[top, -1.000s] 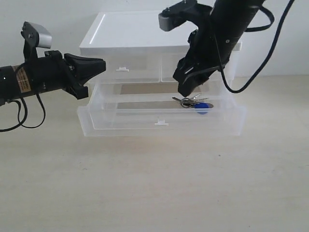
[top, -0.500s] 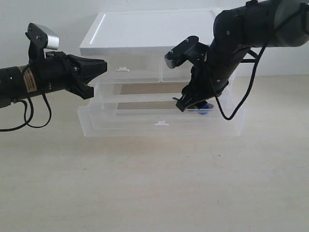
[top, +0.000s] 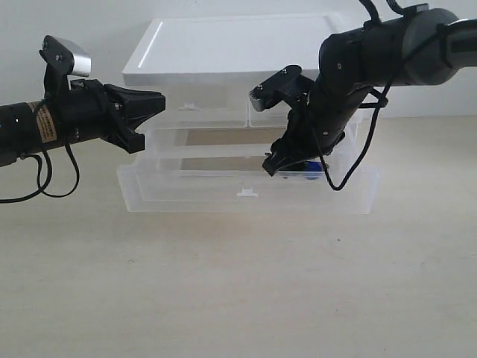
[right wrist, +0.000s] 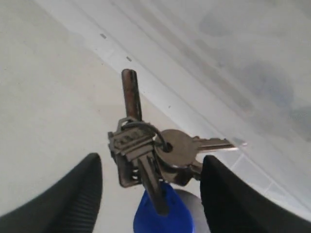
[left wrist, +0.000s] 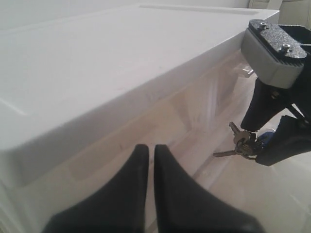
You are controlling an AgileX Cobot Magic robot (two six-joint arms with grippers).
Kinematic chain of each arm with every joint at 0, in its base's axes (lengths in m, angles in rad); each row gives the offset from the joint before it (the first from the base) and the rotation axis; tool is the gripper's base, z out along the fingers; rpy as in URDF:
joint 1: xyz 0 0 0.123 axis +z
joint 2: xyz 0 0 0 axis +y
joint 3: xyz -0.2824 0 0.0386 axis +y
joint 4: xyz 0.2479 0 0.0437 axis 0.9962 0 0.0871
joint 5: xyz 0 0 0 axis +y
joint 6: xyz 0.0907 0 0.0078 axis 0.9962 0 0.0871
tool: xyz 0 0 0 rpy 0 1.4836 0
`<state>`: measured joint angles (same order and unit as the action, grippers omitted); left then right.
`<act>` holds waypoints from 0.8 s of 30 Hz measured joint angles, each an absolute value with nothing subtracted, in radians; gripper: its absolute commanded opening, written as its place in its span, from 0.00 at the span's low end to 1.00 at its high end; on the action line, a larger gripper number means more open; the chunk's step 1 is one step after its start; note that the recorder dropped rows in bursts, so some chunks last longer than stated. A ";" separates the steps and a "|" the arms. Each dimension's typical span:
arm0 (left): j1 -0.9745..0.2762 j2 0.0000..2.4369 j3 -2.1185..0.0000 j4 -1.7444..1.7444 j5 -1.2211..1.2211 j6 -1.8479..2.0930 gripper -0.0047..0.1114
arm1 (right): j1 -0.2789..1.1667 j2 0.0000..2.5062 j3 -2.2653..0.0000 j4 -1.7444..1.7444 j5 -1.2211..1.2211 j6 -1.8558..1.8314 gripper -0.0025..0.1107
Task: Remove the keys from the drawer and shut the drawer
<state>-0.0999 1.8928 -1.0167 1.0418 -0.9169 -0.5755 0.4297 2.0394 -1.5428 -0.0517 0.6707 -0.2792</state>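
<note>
Right claw: dropped into wide translucent plastic drawer, spread wide astride blue-fobbed silver keys; left claw pinched closed. Ready to grasp.

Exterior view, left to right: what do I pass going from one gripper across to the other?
left gripper → tab of the left half-width drawer → centre tab handle of the open drawer → right gripper. The keys lie within the right gripper's span, so they are left out.

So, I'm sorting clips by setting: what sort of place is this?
Probably a robot test bench: a bare pale tabletop, a blank white wall, and a left arm and right arm working at one plastic drawer unit.
</note>
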 measured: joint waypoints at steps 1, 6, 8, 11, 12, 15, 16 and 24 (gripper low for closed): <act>-0.100 1.893 -1.017 1.042 -0.917 -0.576 0.08 | 0.430 2.042 -1.544 -0.050 0.673 -0.279 0.24; -0.100 1.893 -1.017 1.042 -0.917 -0.576 0.08 | 0.430 2.043 -1.552 -0.072 0.680 -0.313 0.02; -0.100 1.893 -1.017 1.042 -0.917 -0.576 0.08 | 0.430 2.041 -1.554 -0.078 0.684 -0.315 0.02; -0.100 1.893 -1.017 1.042 -0.917 -0.576 0.08 | 0.430 2.033 -1.554 -0.078 0.688 -0.317 0.02; -0.100 1.893 -1.017 1.042 -0.917 -0.577 0.08 | 0.430 2.027 -1.554 -0.078 0.690 -0.317 0.02; -0.100 1.893 -1.017 1.042 -0.917 -0.577 0.08 | 0.430 2.002 -1.550 -0.078 0.713 -0.317 0.02; -0.100 1.893 -1.017 1.042 -0.917 -0.577 0.08 | 0.430 1.993 -1.547 -0.078 0.726 -0.317 0.02; -0.100 1.893 -1.017 1.042 -0.917 -0.577 0.08 | 0.430 1.814 -1.542 -0.056 0.780 -0.337 0.04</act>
